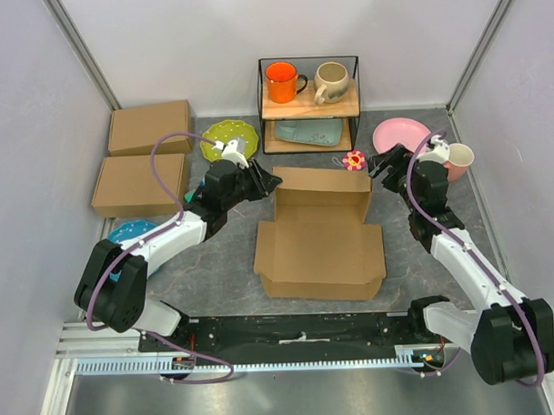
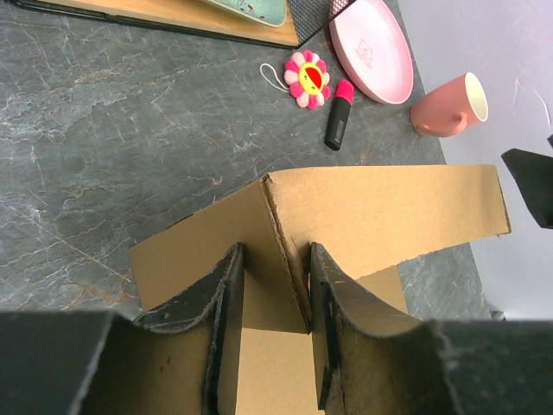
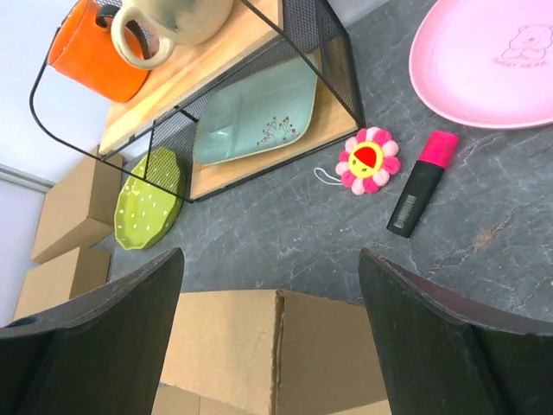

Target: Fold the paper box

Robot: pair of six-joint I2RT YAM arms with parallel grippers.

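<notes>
The paper box [image 1: 319,233] lies mid-table, its front part a shallow tray and its long back panel [image 1: 322,183] raised upright. My left gripper [image 1: 270,180] is at the panel's left corner. In the left wrist view the gripper [image 2: 275,259] is narrowed around the folded corner [image 2: 276,233], with cardboard against both fingers [image 2: 226,298]. My right gripper [image 1: 382,161] hangs just above the panel's right corner. In the right wrist view it [image 3: 270,268] is wide open and empty, with the corner crease [image 3: 278,346] below and between the jaws.
Two ready-made boxes [image 1: 149,127] [image 1: 140,185] sit far left. A wire rack [image 1: 355,86] holds mugs and a teal plate. A green plate [image 1: 229,136], a flower toy [image 1: 354,159], a pink marker [image 2: 339,115], a pink plate [image 1: 400,135], a pink mug [image 1: 457,160] and a blue plate [image 1: 132,231] surround the box.
</notes>
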